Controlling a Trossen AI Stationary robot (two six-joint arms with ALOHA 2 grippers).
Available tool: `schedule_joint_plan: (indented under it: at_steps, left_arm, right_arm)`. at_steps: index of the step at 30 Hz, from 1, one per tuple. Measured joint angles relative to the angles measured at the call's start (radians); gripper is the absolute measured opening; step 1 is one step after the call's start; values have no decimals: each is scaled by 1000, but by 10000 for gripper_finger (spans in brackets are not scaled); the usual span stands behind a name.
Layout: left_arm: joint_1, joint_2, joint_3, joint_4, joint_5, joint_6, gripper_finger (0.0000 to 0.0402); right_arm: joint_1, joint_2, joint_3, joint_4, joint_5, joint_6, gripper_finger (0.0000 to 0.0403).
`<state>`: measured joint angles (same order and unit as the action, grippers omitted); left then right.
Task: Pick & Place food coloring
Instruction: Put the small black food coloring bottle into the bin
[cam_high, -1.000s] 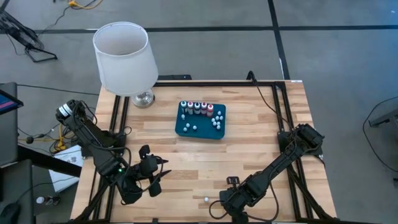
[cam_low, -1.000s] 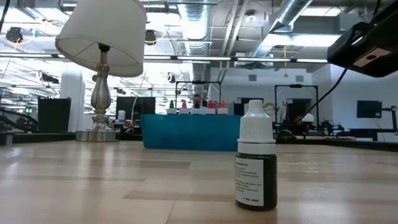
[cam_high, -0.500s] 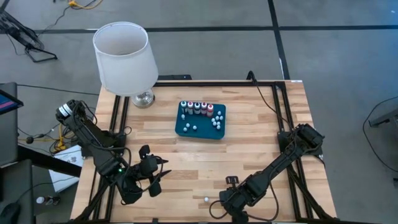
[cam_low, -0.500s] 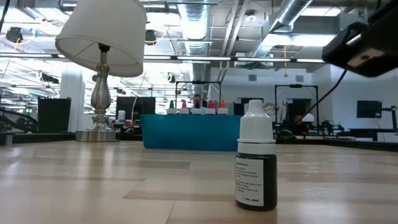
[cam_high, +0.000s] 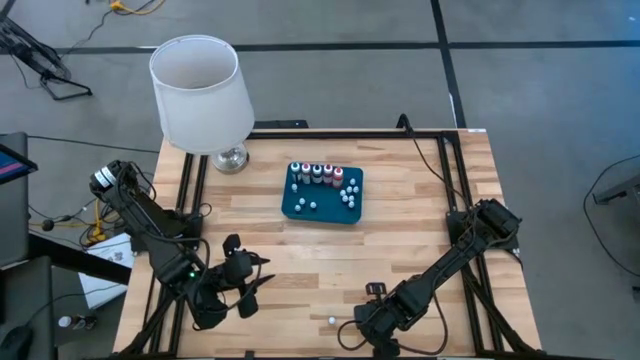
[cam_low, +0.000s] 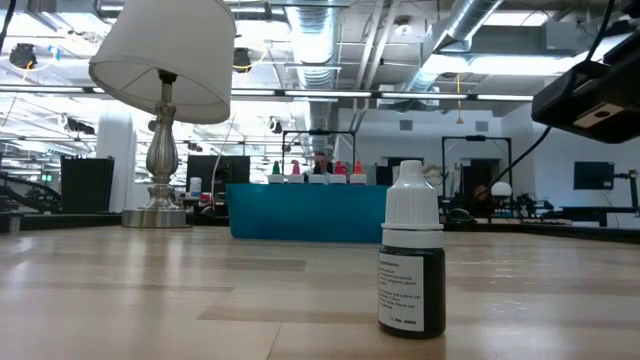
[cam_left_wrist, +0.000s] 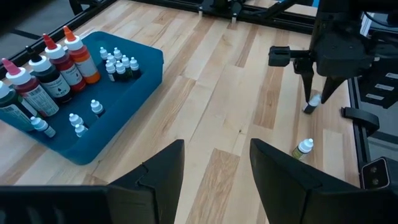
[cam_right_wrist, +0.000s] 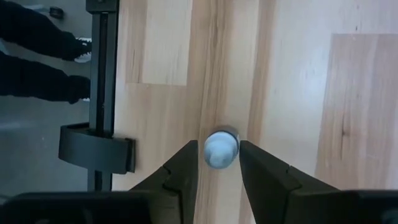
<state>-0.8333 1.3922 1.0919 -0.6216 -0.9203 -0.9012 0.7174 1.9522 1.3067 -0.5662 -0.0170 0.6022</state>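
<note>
A: Where's your right claw (cam_right_wrist: 214, 163)?

B: Pointing straight down at the front edge of the wooden counter (cam_high: 420, 200), fingers narrowly apart either side of a small white-capped bottle (cam_right_wrist: 221, 148) — whether they grip it, I cannot tell.

A: And your left claw (cam_left_wrist: 214, 165)?

B: Parked wide, holding nothing, front-left. Most of the other bottles sit in the teal tray (cam_high: 322, 208) — mid-counter.

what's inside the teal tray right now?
The teal tray holds a back row of larger colored bottles and scattered tiny white-capped bottles. Its floor between them is visible.
</note>
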Motion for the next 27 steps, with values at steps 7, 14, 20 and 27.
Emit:
schedule_joint_plan:
  at_steps: [7, 14, 20, 27]
  left_arm:
    - [0, 0, 0, 0, -1, -1, 176]
    - [0, 0, 0, 0, -1, -2, 176]
    - [0, 0, 0, 0, -2, -2, 176]
    - [0, 0, 0, 0, -2, -1, 176]
  right_arm:
    - [0, 0, 0, 0, 9, 1, 107]
    - [0, 0, 0, 0, 18, 1, 100]
    - [0, 0, 0, 3, 18, 2, 61]
    - [0, 0, 0, 5, 16, 2, 52]
